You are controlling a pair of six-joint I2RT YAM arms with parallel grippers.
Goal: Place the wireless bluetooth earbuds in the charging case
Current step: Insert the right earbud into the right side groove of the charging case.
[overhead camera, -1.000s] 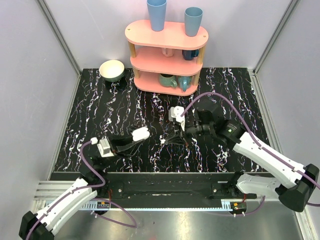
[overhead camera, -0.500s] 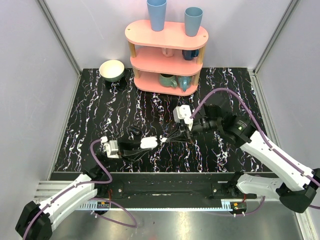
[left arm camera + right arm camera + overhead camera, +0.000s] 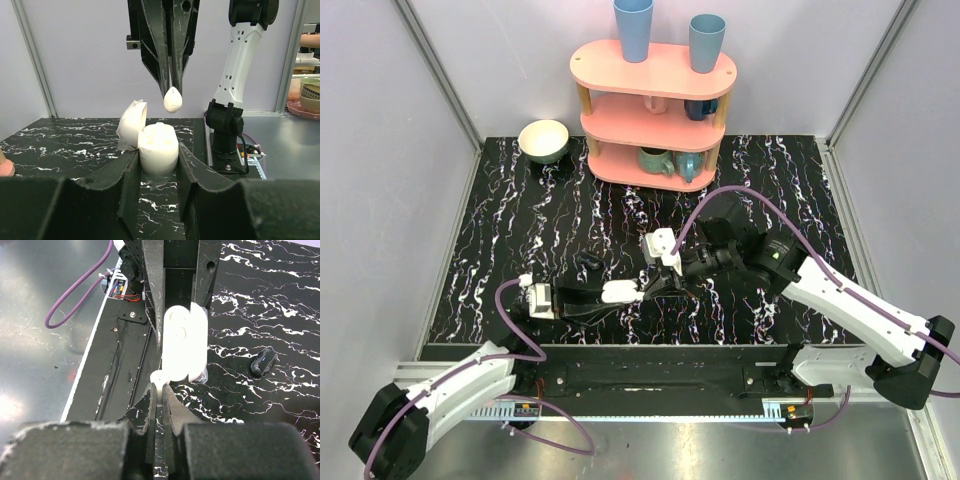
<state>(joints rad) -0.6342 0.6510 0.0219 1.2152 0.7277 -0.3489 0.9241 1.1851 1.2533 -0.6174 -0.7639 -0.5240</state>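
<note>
Case (image 3: 158, 147): lid hinged open, body clamped upright between the left fingers (image 3: 127, 190), closed tight on it, low at the bench (image 3: 65, 140); earbud (image 3: 172, 99): pinched at the tips of the right fingers (image 3: 157, 55), nearly closed, hanging just above the open case; step: alignment before insertion; next: a short, straight descent into a well, then release.
</note>
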